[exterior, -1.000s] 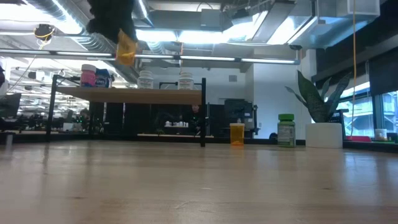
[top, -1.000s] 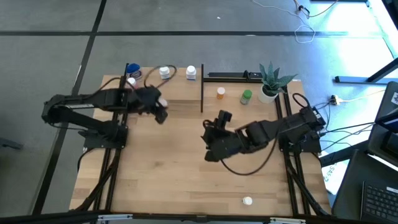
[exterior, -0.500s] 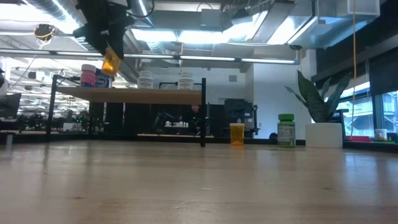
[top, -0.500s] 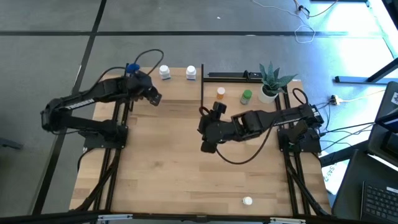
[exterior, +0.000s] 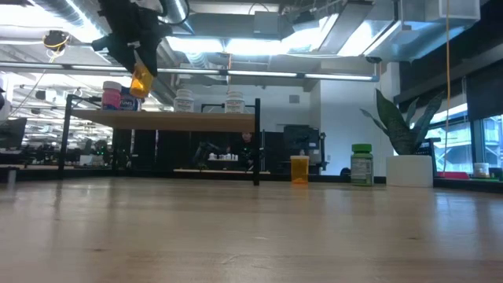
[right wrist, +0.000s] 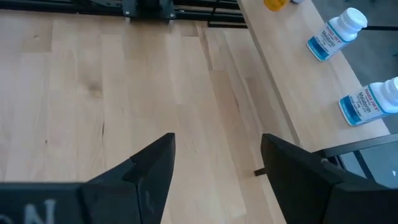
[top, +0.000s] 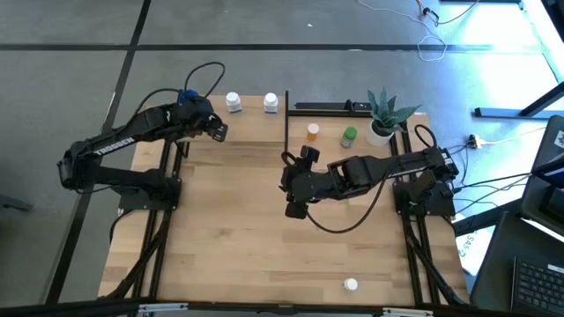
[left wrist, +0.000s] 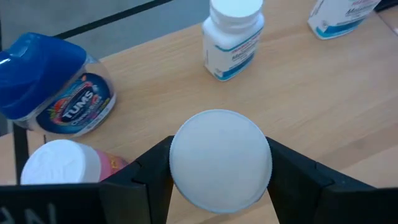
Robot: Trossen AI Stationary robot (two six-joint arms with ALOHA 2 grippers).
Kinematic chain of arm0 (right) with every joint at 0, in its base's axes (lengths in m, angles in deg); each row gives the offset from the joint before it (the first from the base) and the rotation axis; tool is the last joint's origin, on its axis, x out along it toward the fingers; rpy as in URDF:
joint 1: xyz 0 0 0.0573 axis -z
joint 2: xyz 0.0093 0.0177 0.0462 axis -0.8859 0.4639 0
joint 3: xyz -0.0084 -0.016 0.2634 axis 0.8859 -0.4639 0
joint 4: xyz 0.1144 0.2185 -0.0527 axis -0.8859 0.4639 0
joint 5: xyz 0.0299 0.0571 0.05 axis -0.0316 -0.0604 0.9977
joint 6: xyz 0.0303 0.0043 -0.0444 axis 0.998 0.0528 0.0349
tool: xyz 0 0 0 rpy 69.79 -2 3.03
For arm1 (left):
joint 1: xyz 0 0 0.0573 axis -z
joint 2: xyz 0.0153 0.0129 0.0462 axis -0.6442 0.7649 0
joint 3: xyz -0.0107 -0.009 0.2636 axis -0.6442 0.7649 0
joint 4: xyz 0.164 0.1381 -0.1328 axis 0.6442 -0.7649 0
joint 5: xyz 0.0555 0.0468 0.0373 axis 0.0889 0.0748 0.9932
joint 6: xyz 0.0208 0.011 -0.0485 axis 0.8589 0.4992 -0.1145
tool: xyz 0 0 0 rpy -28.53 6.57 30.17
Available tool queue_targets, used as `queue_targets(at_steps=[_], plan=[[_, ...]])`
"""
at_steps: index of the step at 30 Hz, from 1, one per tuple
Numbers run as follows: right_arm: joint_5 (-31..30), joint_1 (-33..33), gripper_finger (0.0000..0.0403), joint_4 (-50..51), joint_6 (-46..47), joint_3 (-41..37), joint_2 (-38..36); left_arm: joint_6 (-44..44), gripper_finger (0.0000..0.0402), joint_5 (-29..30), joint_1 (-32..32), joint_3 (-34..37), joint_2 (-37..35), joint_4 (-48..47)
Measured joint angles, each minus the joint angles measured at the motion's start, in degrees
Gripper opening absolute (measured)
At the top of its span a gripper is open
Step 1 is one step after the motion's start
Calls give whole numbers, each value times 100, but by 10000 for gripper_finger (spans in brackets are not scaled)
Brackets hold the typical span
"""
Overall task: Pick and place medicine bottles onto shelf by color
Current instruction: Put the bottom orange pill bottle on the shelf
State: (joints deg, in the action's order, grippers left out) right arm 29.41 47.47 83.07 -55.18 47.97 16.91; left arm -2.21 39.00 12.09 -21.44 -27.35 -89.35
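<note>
Carrying an orange bottle (exterior: 141, 79) over the shelf (exterior: 165, 119), the left end effector (left wrist: 219, 171) is being held closed on it, the fingers (left wrist: 152, 174) clamped on either side just under the white cap (left wrist: 219, 158). In the low view the bottle is hanging clear above the shelf top, slightly tilted.

Just ahead of and below this end effector, a blue-capped jar (left wrist: 53, 84) and a pink bottle (left wrist: 65, 165) are standing close together on the shelf. Farther ahead, two white bottles (left wrist: 232, 37) are standing apart from them. Bare shelf wood is lying directly beneath the held bottle.

A good placement is judged to need a straight descent onto that bare patch, kept away from the pink bottle, which is the nearest thing that could be knocked. The tilt is best levelled before contact so the base is landing flat, and the grip is best released only once the base is resting on the wood.

The right end effector (right wrist: 214, 165) is waiting open and empty over the table (top: 247, 238), beside the shelf's end post. Another orange bottle (top: 313, 131) and a green bottle (top: 349, 136) are standing on the table beyond it, and one white-capped bottle (top: 351, 283) is lying well behind it.
</note>
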Motion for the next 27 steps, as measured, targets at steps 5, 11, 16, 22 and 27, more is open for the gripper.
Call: queue_targets(at_steps=[5,11,16,22,27], plan=[[6,0,240,2,0,0,0,-32,201,-12,0,3,0,81],[13,-2,240,3,10,0,0,-124,201,-6,106,508,0,667],[13,-2,240,4,17,0,0,-135,201,49,118,698,-56,903],[11,0,240,6,22,0,0,-135,201,46,118,691,-55,899],[11,-2,240,5,37,0,0,-133,201,39,118,691,-55,892]])
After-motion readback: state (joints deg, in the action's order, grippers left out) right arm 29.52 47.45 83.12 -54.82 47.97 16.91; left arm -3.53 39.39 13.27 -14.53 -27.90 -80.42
